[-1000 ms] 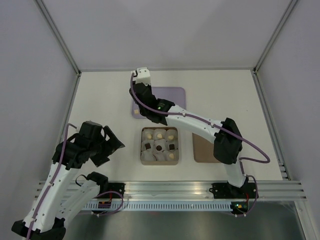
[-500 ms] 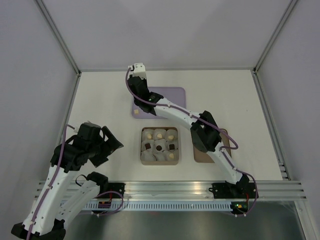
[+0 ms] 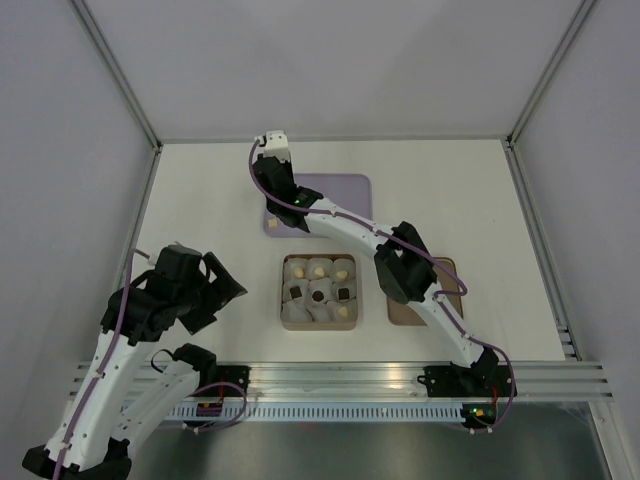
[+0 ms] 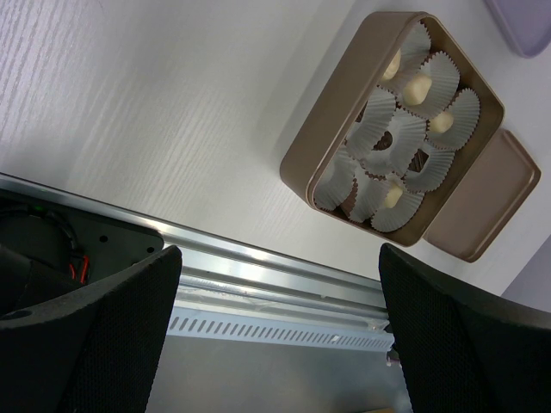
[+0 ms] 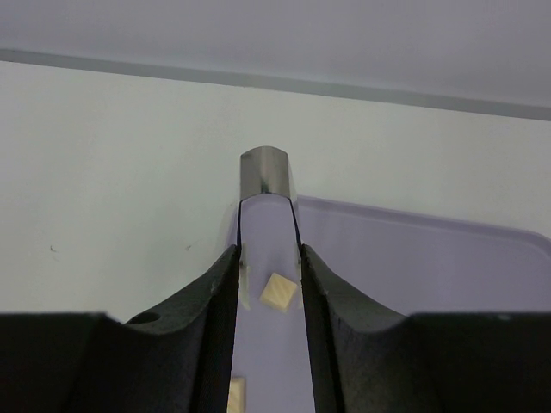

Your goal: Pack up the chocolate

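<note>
The chocolate is partly in the tan box (image 3: 283,292) (image 4: 310,155), where tan (image 3: 320,270) (image 4: 419,86) and dark pieces (image 3: 343,293) (image 4: 419,159) sit in white paper cups. Two more tan cubes lie on the purple tray (image 3: 345,200) (image 5: 430,275). My right gripper (image 3: 275,195) (image 5: 269,249) is well above the tray's left edge. Its jaws are a narrow gap apart, with one tan cube (image 5: 280,292) lying on the tray well below them. A second cube (image 5: 234,396) (image 3: 272,222) lies nearer. My left gripper (image 3: 215,285) (image 4: 280,258) hangs wide open and empty, left of the box.
The flat brown lid (image 3: 450,285) (image 4: 491,206) lies right of the box, partly under my right arm. An aluminium rail (image 3: 340,375) (image 4: 258,267) runs along the near table edge. Grey walls close in the table at the back and sides.
My right arm has stretched out lower, and its gripper has moved left and back to the tray's left edge. The left arm has barely shifted.
</note>
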Controlling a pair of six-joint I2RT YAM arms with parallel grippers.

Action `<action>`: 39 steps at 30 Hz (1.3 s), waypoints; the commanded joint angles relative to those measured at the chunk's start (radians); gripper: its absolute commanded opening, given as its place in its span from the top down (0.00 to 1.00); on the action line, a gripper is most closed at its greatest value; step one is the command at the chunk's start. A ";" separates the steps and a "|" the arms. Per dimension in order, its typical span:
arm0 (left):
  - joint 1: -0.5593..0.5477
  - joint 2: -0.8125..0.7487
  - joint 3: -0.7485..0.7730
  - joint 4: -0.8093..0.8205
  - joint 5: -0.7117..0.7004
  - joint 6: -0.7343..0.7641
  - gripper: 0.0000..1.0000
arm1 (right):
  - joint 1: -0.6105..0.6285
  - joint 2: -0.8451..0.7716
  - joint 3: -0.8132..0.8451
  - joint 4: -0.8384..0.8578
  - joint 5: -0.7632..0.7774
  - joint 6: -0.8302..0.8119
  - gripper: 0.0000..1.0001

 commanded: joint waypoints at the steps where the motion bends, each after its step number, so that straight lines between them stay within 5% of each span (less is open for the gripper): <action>1: -0.003 -0.006 0.012 0.009 -0.023 -0.006 0.00 | -0.007 0.025 0.056 0.032 -0.007 0.015 0.61; 39: -0.003 -0.015 0.001 0.010 -0.030 -0.005 0.00 | -0.022 0.101 0.085 -0.005 0.003 0.045 0.60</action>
